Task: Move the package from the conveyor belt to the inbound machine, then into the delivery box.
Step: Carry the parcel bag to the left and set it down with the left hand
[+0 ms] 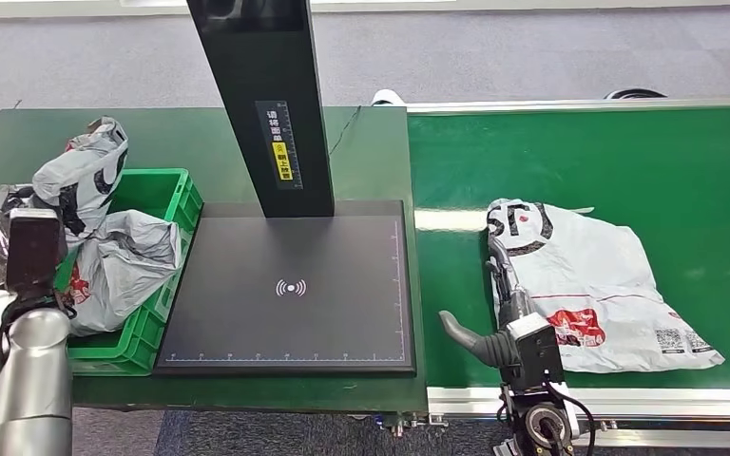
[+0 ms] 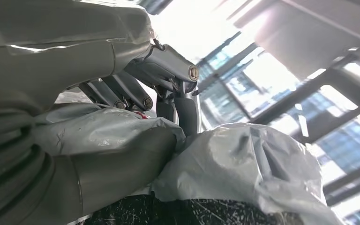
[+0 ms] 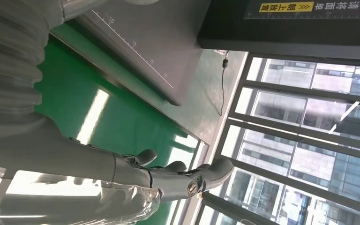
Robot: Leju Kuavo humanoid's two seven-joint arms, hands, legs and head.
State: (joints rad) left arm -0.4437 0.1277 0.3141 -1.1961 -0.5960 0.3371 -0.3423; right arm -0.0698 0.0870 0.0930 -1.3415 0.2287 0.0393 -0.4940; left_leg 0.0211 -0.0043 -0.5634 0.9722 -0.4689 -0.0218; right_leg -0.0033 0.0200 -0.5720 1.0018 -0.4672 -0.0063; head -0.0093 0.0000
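- White package (image 1: pixel 594 290) lying flat on green belt (image 1: pixel 665 171), just right of the bench (image 1: pixel 38 142); long axis running from far-left down to near-right, printed end pointing toward black scanner plate (image 1: pixel 290 285).
- Right hand (image 1: pixel 506 304) hovering above package's left edge, fingers pointing forward along it, thumb spread out to the left; not pinching the film.
- Left hand (image 2: pixel 136 89) over green crate (image 1: pixel 157 195), fingers closed on a grey bag (image 2: pixel 243 164) among crumpled bags there.
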